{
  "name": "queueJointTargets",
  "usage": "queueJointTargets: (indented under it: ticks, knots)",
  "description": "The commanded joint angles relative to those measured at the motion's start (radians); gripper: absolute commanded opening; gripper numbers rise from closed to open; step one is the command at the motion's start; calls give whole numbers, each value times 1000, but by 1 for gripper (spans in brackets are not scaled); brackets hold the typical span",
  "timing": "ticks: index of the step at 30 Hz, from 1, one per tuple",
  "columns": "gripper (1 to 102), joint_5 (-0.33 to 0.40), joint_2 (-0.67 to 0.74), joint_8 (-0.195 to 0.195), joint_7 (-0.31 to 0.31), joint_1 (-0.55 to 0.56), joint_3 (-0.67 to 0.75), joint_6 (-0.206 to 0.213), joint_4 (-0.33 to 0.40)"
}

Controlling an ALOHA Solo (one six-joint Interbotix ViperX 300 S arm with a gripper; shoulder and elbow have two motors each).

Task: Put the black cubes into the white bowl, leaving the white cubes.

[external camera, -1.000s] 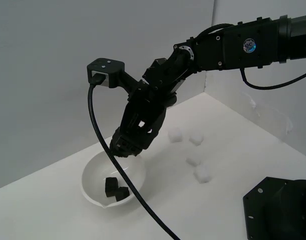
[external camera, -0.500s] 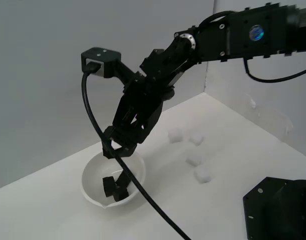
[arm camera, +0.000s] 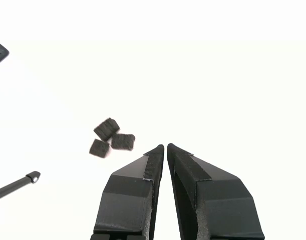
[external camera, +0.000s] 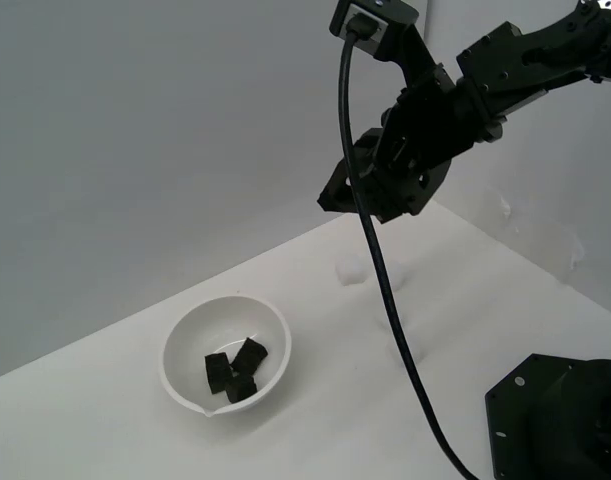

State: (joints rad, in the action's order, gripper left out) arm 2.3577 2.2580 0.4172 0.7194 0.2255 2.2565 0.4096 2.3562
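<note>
Three black cubes (external camera: 233,369) lie together inside the white bowl (external camera: 190,335), which stands on the white surface toward the exterior view's left. In the wrist view the same black cubes (arm camera: 111,137) show as a tight cluster, with the bowl washed out in glare. My gripper (external camera: 335,198) hangs high above the surface, well to the exterior view's right of the bowl. Its fingers (arm camera: 154,165) are shut with nothing between them. A white cube (external camera: 350,270) shows faintly below the gripper; others are hard to make out behind the cable.
A black cable (external camera: 390,300) hangs from the wrist camera down across the surface. A black robot base (external camera: 555,420) fills the lower corner on the exterior view's right. Grey walls close the back and that same side.
The gripper has risen from just over the bowl and swung far up toward the exterior view's right. A third black cube now lies in the bowl with the other two.
</note>
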Motion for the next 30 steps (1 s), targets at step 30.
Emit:
queueJointTargets:
  ticks: [30]
  knots:
    - [3, 350, 549, 23, -104, -206, 552, -46, 348]
